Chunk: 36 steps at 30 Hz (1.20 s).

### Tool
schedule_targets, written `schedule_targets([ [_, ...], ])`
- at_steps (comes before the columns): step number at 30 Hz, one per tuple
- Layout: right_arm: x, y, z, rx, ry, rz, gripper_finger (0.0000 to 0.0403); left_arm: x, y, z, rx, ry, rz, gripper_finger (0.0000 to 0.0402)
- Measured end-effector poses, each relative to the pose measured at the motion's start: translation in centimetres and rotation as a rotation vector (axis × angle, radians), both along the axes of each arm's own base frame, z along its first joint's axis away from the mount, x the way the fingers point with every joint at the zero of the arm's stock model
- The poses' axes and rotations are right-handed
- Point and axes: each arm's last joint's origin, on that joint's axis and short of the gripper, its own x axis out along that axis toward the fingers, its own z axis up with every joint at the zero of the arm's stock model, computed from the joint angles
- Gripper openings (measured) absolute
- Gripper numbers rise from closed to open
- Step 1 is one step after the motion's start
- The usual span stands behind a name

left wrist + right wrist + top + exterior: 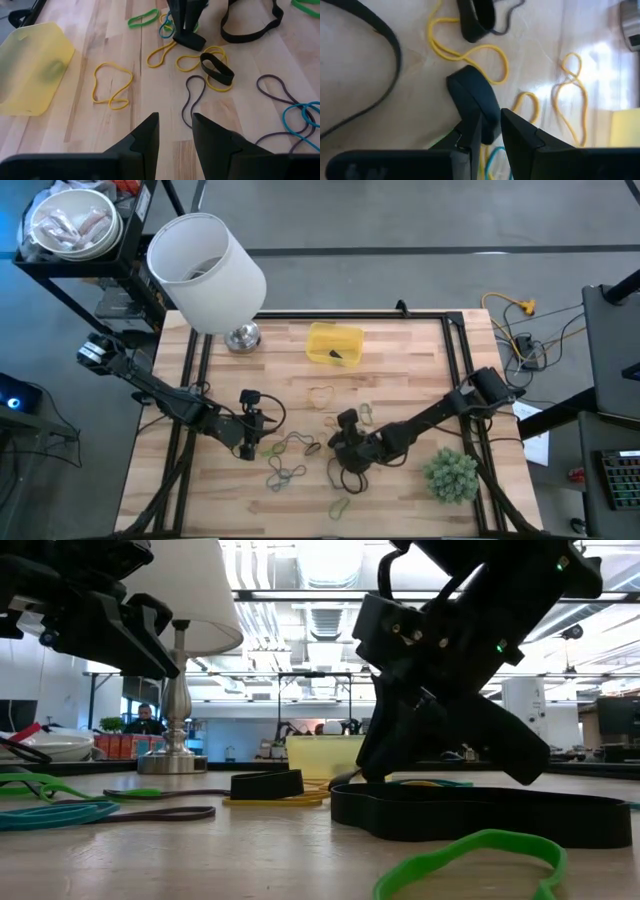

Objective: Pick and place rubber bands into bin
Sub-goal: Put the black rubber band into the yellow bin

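Observation:
The yellow bin point(334, 343) stands at the table's far middle; it also shows in the left wrist view point(30, 65). Rubber bands lie scattered on the wood: a yellow one point(111, 85), a short wide black one point(216, 68), a purple one point(192, 100), green ones point(342, 506) and a big black loop point(480, 812). My right gripper point(345, 442) is down at the table among them, part open around a small black rubber band point(472, 97). My left gripper point(175, 122) hovers just left of the bands point(250, 442), open and empty. My right gripper is about to pinch one end of the small black rubber band point(487, 117) between its two fingers. The fingers slant down from the table's right side. The band's free end point(457, 82) sticks out ahead of the fingertips and lies on the table.
A lamp with a big white shade point(205, 260) and a metal base point(242, 337) stands at the far left. A green artificial plant point(450, 475) sits near the front right. A white bowl point(72, 225) rests on the shelf beyond the table's left corner.

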Motion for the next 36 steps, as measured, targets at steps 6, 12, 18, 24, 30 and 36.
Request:
schedule_targets([
  [6, 0.3, -0.4, 0.1, 0.018, -0.016, -0.016, 0.0058, 0.0, 0.0, 0.0, 0.000, 0.000, 0.000, 0.0101],
  [12, 0.4, -0.5, 0.1, 0.009, -0.019, 0.000, 0.0012, 0.0, 0.0, 0.0, 0.000, 0.000, 0.000, 0.0101],
  [18, 0.6, -0.6, 0.3, -0.060, -0.051, -0.024, 0.0009, 0.0, 0.0, 0.0, 0.000, 0.000, -0.001, 0.0101],
  [24, 0.7, -0.8, 2.2, -0.149, -0.103, -0.039, 0.0009, 0.0, 0.0, 0.0, 0.000, 0.000, -0.001, 0.0101],
  [30, 0.8, -2.8, 5.2, -0.337, -0.200, -0.180, 0.0009, 0.0, 0.0, 0.0, -0.004, -0.007, -0.001, 0.0101],
  [36, 1.2, -7.8, 7.7, -0.352, -0.237, -0.331, 0.0009, 0.1, -0.1, 0.2, -0.010, -0.022, -0.002, 0.0101],
])
